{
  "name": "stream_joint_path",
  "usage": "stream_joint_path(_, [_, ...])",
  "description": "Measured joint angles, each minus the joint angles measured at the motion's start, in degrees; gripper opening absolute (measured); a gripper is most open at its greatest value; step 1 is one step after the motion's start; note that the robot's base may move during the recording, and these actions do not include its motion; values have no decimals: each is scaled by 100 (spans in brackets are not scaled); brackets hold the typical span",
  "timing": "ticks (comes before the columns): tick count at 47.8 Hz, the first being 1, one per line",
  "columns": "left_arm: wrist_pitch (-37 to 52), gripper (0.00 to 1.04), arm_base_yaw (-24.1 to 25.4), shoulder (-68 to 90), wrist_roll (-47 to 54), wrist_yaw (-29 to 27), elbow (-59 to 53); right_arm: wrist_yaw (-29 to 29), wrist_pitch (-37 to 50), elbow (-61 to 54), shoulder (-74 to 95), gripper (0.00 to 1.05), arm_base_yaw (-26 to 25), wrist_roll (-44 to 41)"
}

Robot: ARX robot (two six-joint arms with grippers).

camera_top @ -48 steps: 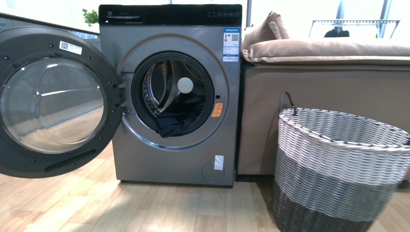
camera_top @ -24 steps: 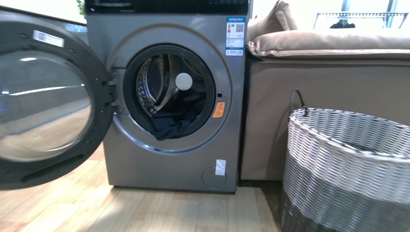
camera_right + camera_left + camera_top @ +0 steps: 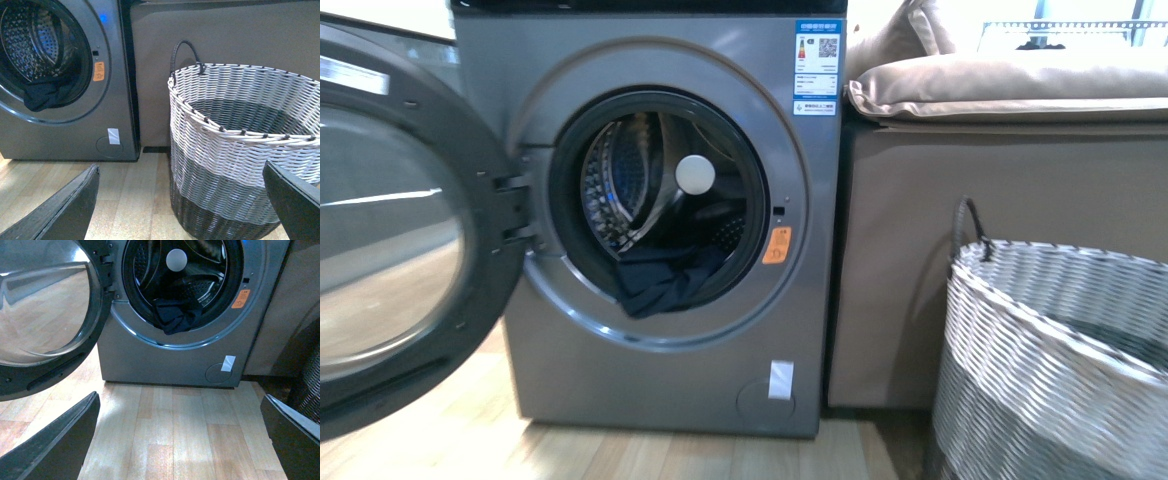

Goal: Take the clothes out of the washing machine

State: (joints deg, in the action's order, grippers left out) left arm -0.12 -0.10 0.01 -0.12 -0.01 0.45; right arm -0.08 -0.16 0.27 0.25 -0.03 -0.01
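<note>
The grey washing machine (image 3: 620, 370) stands ahead with its round door (image 3: 390, 230) swung open to the left. A dark navy garment (image 3: 660, 282) hangs over the lower lip of the porthole, partly inside the steel drum (image 3: 620, 185). It also shows in the left wrist view (image 3: 176, 319) and the right wrist view (image 3: 44, 95). My left gripper (image 3: 180, 440) is open and empty above the wooden floor, well short of the machine (image 3: 165, 360). My right gripper (image 3: 180, 205) is open and empty, facing the woven basket (image 3: 240, 150). Neither arm shows in the front view.
A woven white, grey and black basket (image 3: 1060, 350) stands on the floor at the right. A beige sofa (image 3: 1000, 180) sits behind it, beside the washer. The open door takes up the left side. Wooden floor (image 3: 175, 430) lies before the machine.
The view has moved closer to the washing machine. The porthole and garment look larger; the basket has slid toward the right edge.
</note>
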Motion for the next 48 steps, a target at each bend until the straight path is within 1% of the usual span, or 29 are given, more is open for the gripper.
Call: stream_joint_path(48, [-2, 98, 0, 4, 2, 0, 0, 0, 0, 0, 0, 97, 0, 0])
